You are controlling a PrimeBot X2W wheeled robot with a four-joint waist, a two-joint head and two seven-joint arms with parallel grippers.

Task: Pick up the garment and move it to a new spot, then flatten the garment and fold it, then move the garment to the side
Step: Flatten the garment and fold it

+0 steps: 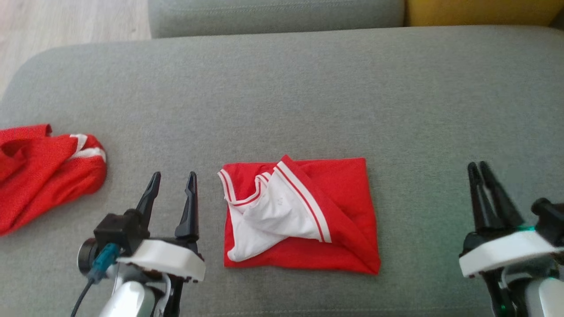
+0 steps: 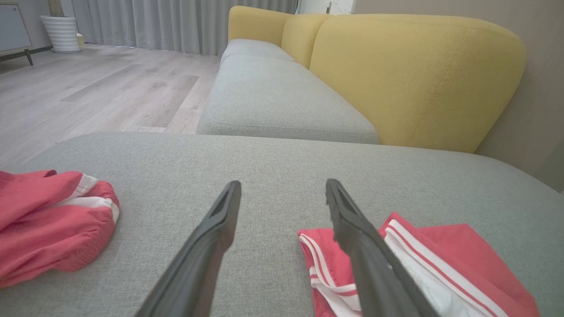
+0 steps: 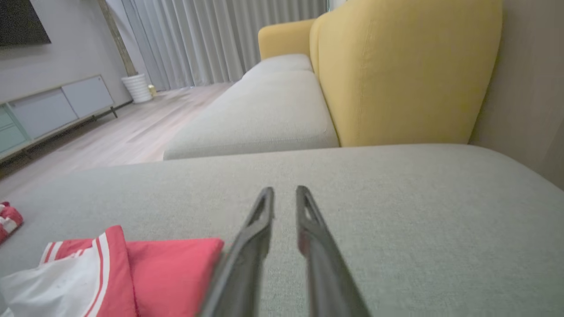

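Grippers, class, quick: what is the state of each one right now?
Left gripper: open, holding nothing, beside the folded garment.
Right gripper: fingers nearly together with a narrow gap, nothing between them.

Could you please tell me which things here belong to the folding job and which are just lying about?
Part of the job:
- folded red garment
- left gripper, open
- right gripper, fingers close together, holding nothing
- grey cushion, the work surface

Lying about:
- crumpled red garment
- yellow backrest
- white planter

The folded garment [image 1: 304, 215] lies on the cushion [image 1: 308, 97] between both grippers (touching neither); a second garment [image 1: 39, 171] lies far left.
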